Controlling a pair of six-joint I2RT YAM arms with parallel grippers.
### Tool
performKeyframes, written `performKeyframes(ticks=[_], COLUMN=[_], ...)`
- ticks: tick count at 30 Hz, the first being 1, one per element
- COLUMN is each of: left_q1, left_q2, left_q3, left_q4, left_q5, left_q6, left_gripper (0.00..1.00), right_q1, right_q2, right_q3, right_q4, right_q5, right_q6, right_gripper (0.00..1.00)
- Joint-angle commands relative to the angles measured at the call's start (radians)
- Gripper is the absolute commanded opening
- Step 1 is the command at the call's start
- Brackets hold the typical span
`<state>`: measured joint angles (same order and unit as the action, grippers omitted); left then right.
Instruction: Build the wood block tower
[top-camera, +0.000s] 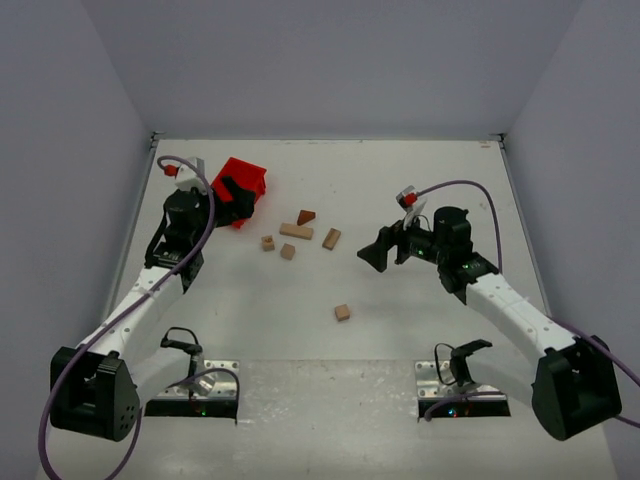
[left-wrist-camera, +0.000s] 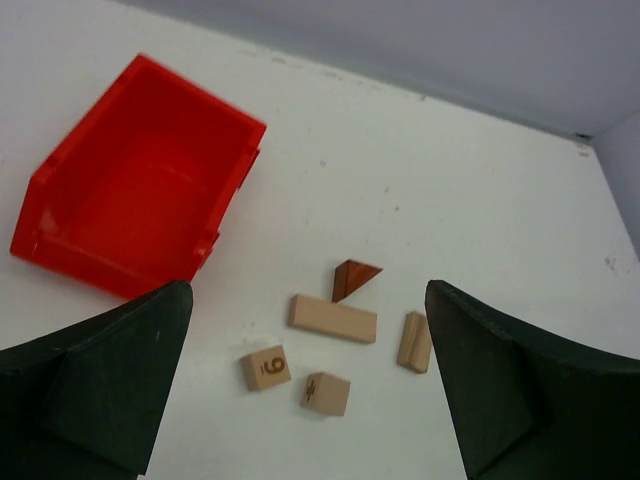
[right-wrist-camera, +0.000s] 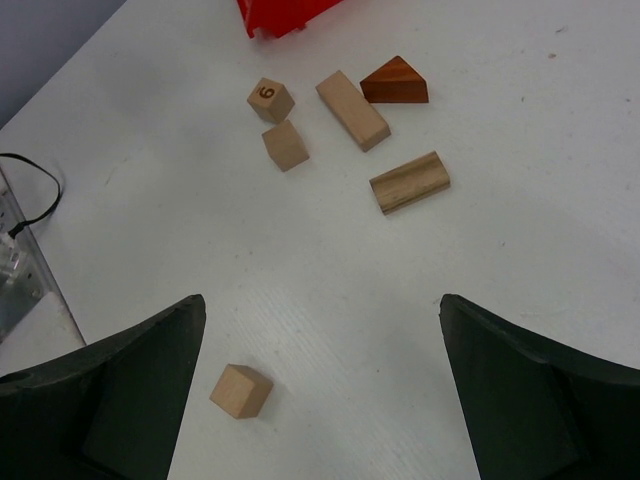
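Observation:
The wood pieces lie loose and flat on the white table, none stacked. A reddish-brown wedge (top-camera: 305, 216), a long tan slab (top-camera: 296, 231), a shorter slab (top-camera: 331, 239), a cube marked 9 (top-camera: 268, 243) and another cube with a dark mark (top-camera: 288, 252) form a cluster. One more cube (top-camera: 342, 312) lies alone nearer the arms. My left gripper (top-camera: 235, 197) is open and empty, raised by the bin; its view shows the wedge (left-wrist-camera: 354, 277) and long slab (left-wrist-camera: 334, 318) ahead. My right gripper (top-camera: 378, 250) is open and empty, right of the cluster; the lone cube (right-wrist-camera: 241, 390) sits by its left finger.
A red plastic bin (top-camera: 243, 185) lies at the back left, next to the left gripper; its inside (left-wrist-camera: 130, 180) looks empty. Grey walls close the table on three sides. Metal mounting plates and cables sit at the near edge.

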<state>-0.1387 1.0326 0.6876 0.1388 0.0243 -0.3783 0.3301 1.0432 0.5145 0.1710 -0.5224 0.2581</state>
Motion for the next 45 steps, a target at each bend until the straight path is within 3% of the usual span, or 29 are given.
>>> performKeyframes(ticks=[1, 4, 10, 15, 18, 21, 25, 33, 45], left_q1=[-0.002, -0.002, -0.002, -0.002, -0.002, -0.002, -0.004, -0.008, -0.045], left_q2=[-0.052, -0.042, -0.001, 0.053, 0.050, 0.058, 0.096, 0.168, 0.224], left_q3=[-0.058, -0.083, -0.115, -0.105, -0.124, -0.166, -0.158, -0.117, -0.074], left_q4=[0.110, 0.110, 0.126, 0.115, 0.153, 0.246, 0.256, 0.218, 0.174], left_q5=[-0.092, -0.116, -0.136, -0.245, -0.231, -0.130, -0.080, -0.084, -0.123], left_q6=[-0.074, -0.067, -0.097, -0.117, -0.131, -0.137, -0.149, -0.142, -0.127], left_gripper=[1.00, 1.00, 1.00, 1.00, 1.00, 1.00, 1.00, 1.00, 1.00], right_q1=[0.004, 0.031, 0.196, 0.225, 0.231, 0.239, 0.251, 0.375, 0.461], right_q2=[0.109, 0.218, 0.459, 0.751, 0.848, 0.919, 0.933, 0.906, 0.991], right_q3=[0.131, 0.181, 0.406, 0.770, 0.871, 0.898, 0.898, 0.840, 0.918], right_q4=[-0.023, -0.015, -0.154, -0.319, -0.411, -0.401, -0.409, -0.382, -0.358], right_q5=[0.042, -0.019, 0.135, 0.205, 0.241, 0.252, 0.272, 0.286, 0.304], right_q6=[-0.005, 0.001, -0.163, -0.385, -0.424, -0.466, -0.452, -0.497, -0.447], right_gripper=[0.99, 0.99, 0.99, 0.99, 0.99, 0.99, 0.99, 0.99, 0.99])
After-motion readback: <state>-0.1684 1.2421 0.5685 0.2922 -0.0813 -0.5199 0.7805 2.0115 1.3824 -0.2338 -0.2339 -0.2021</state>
